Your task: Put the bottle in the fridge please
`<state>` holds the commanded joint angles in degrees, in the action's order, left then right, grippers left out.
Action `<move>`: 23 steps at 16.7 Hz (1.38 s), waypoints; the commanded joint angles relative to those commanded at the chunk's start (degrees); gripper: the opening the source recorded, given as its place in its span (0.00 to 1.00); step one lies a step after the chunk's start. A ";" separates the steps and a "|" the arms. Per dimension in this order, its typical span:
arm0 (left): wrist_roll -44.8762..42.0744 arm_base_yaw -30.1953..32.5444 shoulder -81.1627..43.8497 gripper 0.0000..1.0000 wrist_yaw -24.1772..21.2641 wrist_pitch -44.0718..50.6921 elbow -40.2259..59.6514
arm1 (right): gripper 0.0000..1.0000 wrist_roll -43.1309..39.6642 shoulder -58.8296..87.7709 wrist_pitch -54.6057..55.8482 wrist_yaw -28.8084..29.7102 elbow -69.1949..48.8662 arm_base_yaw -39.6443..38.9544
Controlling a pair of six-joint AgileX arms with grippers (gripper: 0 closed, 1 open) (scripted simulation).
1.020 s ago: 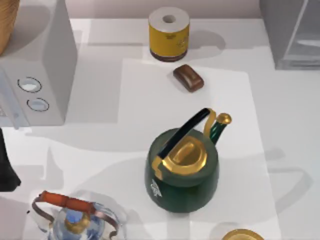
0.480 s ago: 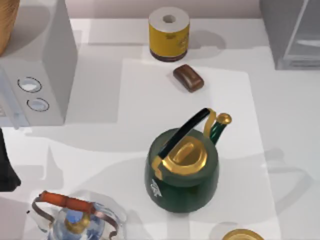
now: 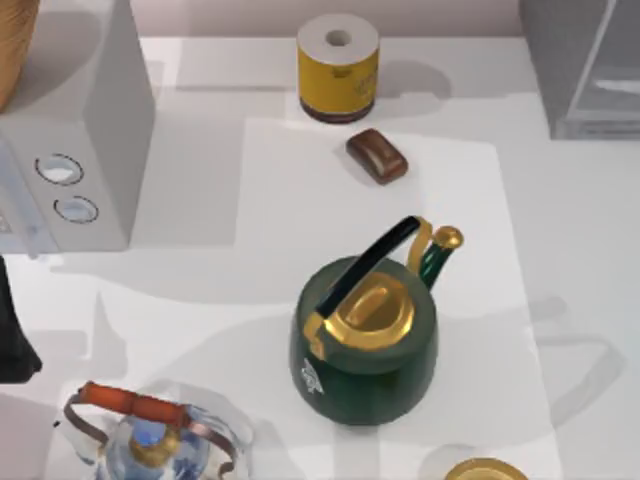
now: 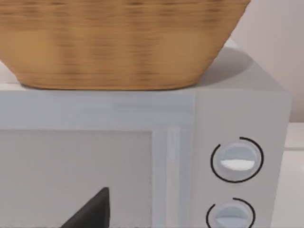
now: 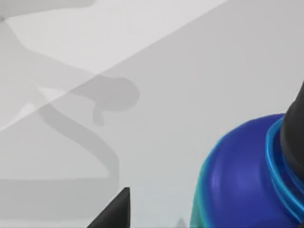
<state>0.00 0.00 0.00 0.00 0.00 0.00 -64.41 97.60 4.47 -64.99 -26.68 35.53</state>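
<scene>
Blue bottle (image 5: 247, 180): we see it close under our right gripper, on bare table, apparently lined up for a grasp; finger state cannot be told. Fridge (image 3: 585, 65): beyond and right of the green kettle (image 3: 365, 335).

A rendered kitchen is showing here, laid out on a pale bench (image 3: 590, 250). A light-grey microwave (image 3: 90, 130) with two round dials is standing at the left, carrying a woven basket (image 4: 118, 42) on top. A green and gold kettle (image 3: 365, 335) is sitting near the middle, a glass kettle (image 3: 150, 440) at the near left, and the glass-fronted fridge (image 3: 585, 65) is occupying the far right corner.
</scene>
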 joint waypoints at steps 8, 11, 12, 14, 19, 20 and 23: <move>0.00 0.00 0.00 1.00 0.00 0.00 0.00 | 0.10 0.00 0.00 0.00 0.00 0.00 0.00; 0.00 0.00 0.00 1.00 0.00 0.00 0.00 | 0.01 0.00 0.00 0.00 0.00 0.00 0.00; 0.00 0.00 0.00 1.00 0.00 0.00 0.00 | 0.01 0.00 0.00 0.00 0.00 0.00 0.00; 0.00 0.00 0.00 1.00 0.00 0.00 0.00 | 0.01 0.00 0.00 0.00 0.00 0.00 0.00; 0.00 0.00 0.00 1.00 0.00 0.00 0.00 | 0.01 -0.02 -0.01 0.00 0.00 -0.16 0.14; 0.00 0.00 0.00 1.00 0.00 0.00 0.00 | 0.01 -0.57 0.07 -0.61 -0.01 -0.66 0.38; 0.00 0.00 0.00 1.00 0.00 0.00 0.00 | 0.01 -5.07 1.14 -6.07 -0.24 -4.34 2.39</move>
<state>0.00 0.00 0.00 0.00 0.00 0.00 -69.47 98.74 -1.59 -65.23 -31.02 37.92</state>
